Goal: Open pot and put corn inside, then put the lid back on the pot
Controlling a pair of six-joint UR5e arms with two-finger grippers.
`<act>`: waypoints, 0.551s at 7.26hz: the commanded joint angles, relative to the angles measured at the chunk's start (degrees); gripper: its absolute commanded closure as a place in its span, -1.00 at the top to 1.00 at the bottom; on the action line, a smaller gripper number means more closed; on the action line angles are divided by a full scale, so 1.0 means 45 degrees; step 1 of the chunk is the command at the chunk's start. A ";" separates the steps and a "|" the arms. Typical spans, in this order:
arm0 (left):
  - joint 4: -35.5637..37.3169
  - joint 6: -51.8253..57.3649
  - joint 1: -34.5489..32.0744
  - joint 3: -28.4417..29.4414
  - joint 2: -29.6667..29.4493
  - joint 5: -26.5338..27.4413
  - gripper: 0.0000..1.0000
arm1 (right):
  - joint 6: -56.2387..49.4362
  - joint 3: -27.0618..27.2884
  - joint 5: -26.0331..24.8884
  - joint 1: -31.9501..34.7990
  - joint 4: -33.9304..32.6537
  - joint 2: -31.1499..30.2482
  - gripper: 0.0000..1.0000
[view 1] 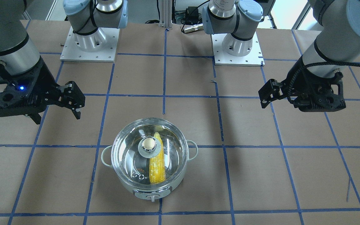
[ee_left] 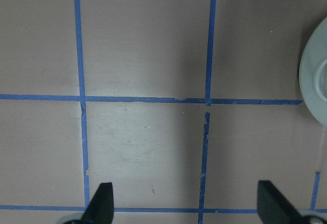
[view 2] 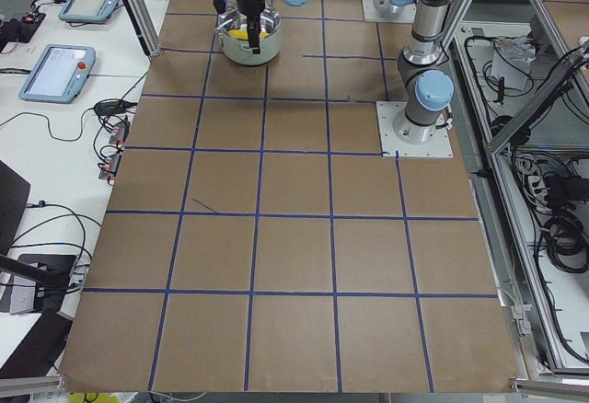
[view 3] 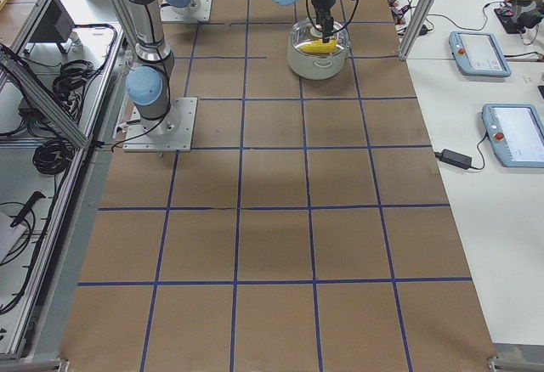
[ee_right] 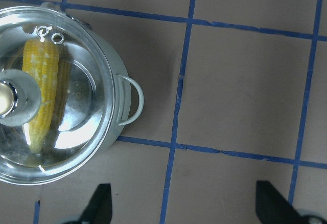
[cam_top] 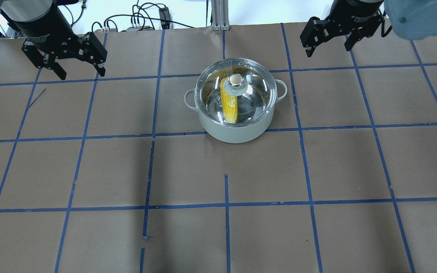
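The pot (view 1: 151,188) stands on the table with the clear glass lid (view 1: 130,156) seated on it, knob up. The yellow corn (view 1: 157,170) lies inside, seen through the glass. In the overhead view the pot (cam_top: 233,132), lid (cam_top: 254,94) and corn (cam_top: 229,106) are at centre back. My left gripper (cam_top: 80,72) is open and empty, raised to the pot's left. My right gripper (cam_top: 328,50) is open and empty, raised to the pot's right. The right wrist view shows the lid (ee_right: 87,106) and corn (ee_right: 43,81) at its left; the left wrist view shows only the pot's edge (ee_left: 314,75).
Brown paper with a blue tape grid covers the table (cam_top: 226,212). Both arm bases (view 1: 87,43) stand on plates at the robot's side. Operator pendants (view 3: 480,49) lie on a side bench beyond the table's edge.
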 commanded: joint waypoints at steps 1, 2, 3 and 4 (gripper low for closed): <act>0.0077 -0.0519 -0.1256 0.0004 0.0264 0.0082 1.00 | 0.0088 0.0631 -0.0004 0.0003 -0.0282 -0.0323 0.98; 0.0098 -0.0659 -0.1476 -0.0073 0.0206 0.0044 1.00 | 0.0050 0.0632 -0.0023 0.0003 -0.0244 -0.0305 0.99; 0.0175 -0.0525 -0.1498 -0.0306 0.0147 0.0024 1.00 | 0.0069 0.0632 -0.0043 0.0023 0.0047 -0.0362 0.99; 0.0195 -0.0659 -0.1498 -0.0424 0.0050 0.0024 1.00 | 0.0069 0.0593 -0.0024 0.0023 0.0765 -0.0556 0.99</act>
